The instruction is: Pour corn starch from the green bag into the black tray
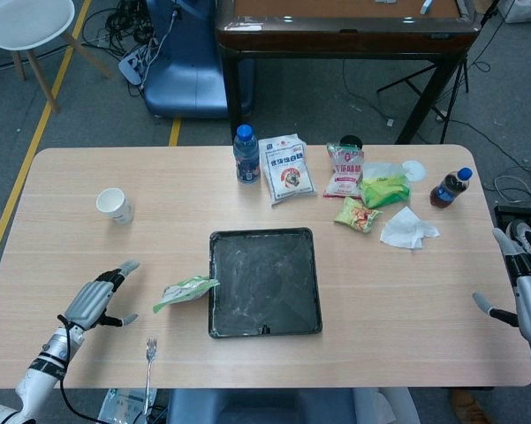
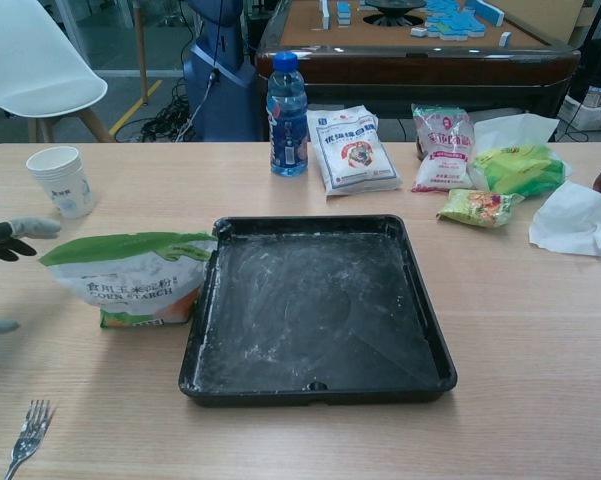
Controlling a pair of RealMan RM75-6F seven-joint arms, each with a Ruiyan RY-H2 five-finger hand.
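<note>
both hands are silver-grey shells with black jointed fingers and pale grey tips: left hand [image 1: 95,303], right hand [image 1: 523,290].
</note>
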